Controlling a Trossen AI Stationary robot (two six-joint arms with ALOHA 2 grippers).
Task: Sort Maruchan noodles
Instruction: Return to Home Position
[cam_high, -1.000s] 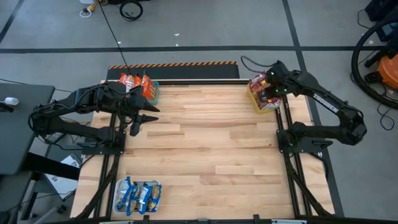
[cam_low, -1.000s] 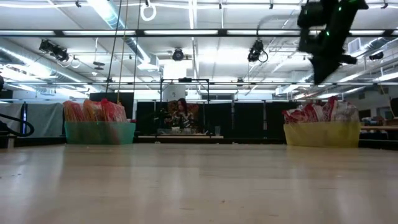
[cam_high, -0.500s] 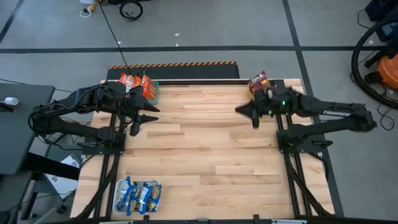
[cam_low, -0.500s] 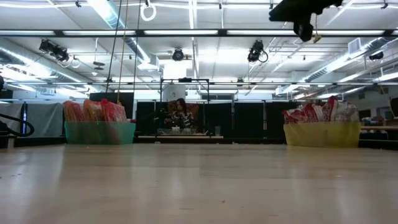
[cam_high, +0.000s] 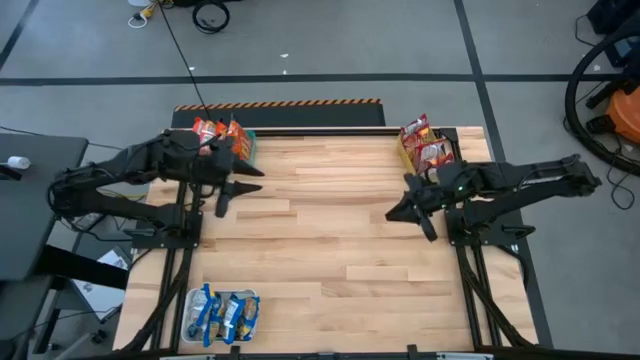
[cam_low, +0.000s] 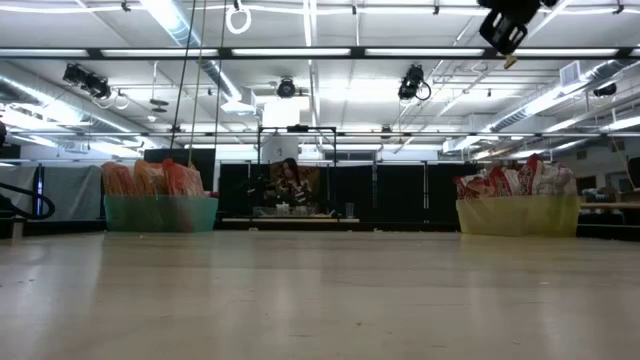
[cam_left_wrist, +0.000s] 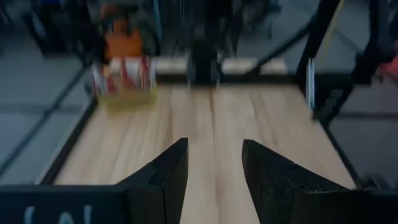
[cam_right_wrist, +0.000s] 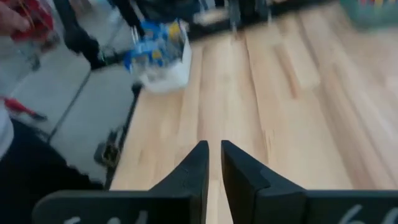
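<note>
The Maruchan noodles lie sorted in three trays. Orange packets (cam_high: 222, 130) stand in a teal tray (cam_low: 160, 213) at the far left corner. Red-and-white packets (cam_high: 425, 148) fill a yellow tray (cam_low: 517, 216) at the far right. Blue-and-yellow packets (cam_high: 222, 312) lie in a white tray (cam_right_wrist: 163, 73) at the near left. My left gripper (cam_left_wrist: 214, 180) hovers open over the table's left side, near the teal tray. My right gripper (cam_right_wrist: 214, 167) hangs over the table's right side, its fingers a narrow slit apart with nothing between them.
Bare wooden table (cam_high: 330, 230) spreads between the two arms. The arms' dark frames run along the left and right edges. Beyond the far edge, in the low view, a person (cam_low: 290, 185) sits at a bench in the room.
My right gripper has swung away from above the yellow tray, toward the table's near edge and its middle, turning about and tipping up from pointing down to nearly level. The packets in the yellow tray stay where they were.
</note>
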